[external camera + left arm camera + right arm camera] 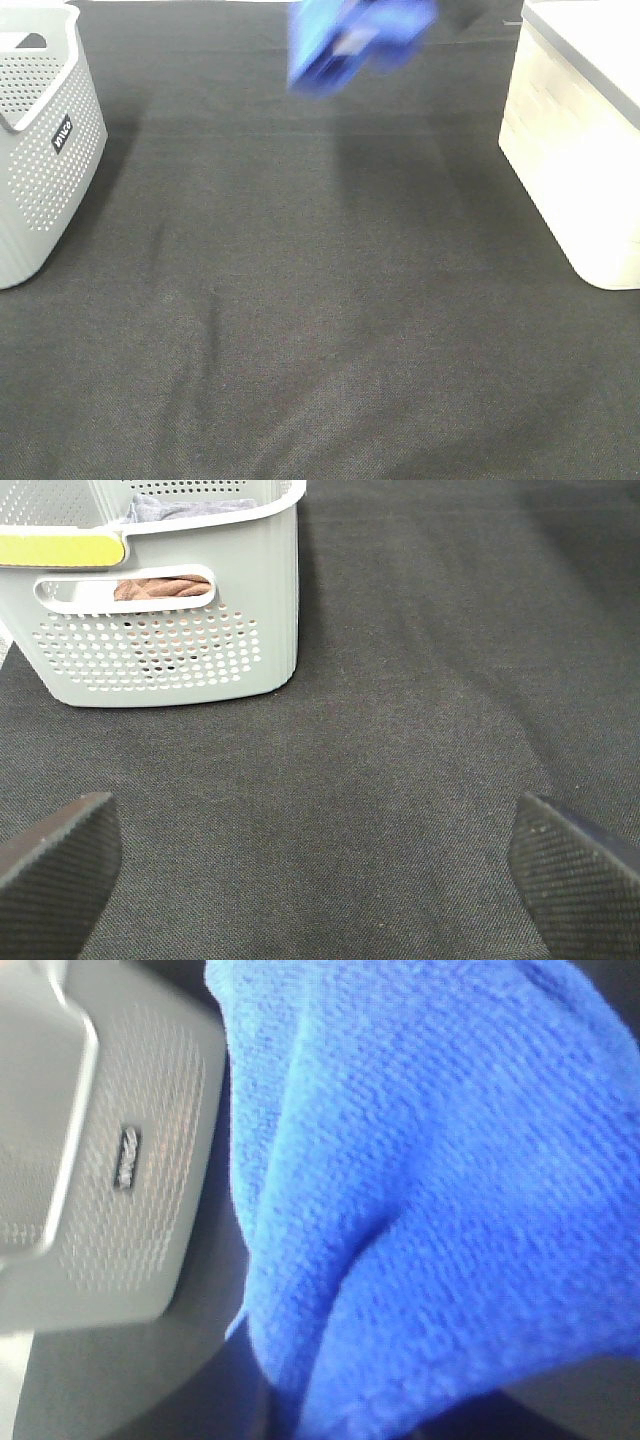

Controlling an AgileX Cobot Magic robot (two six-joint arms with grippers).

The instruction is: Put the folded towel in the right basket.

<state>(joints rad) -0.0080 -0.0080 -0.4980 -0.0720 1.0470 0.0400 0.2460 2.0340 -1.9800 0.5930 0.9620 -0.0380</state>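
The folded blue towel (355, 40) hangs blurred in the air at the far middle of the table, just left of a dark bit of the right arm (462, 12). In the right wrist view the towel (430, 1190) fills most of the picture and hides the right gripper's fingers, which hold it. The right basket (580, 170) is cream-white and stands at the right edge, to the right of the towel. My left gripper (320, 880) is open and empty, high over the black cloth, with both fingertips (60, 870) showing.
A grey perforated basket (45, 150) stands at the left edge. It shows in the left wrist view (170, 630) with brown and grey cloths inside, and in the right wrist view (110, 1180). Black cloth (320, 300) covers the table.
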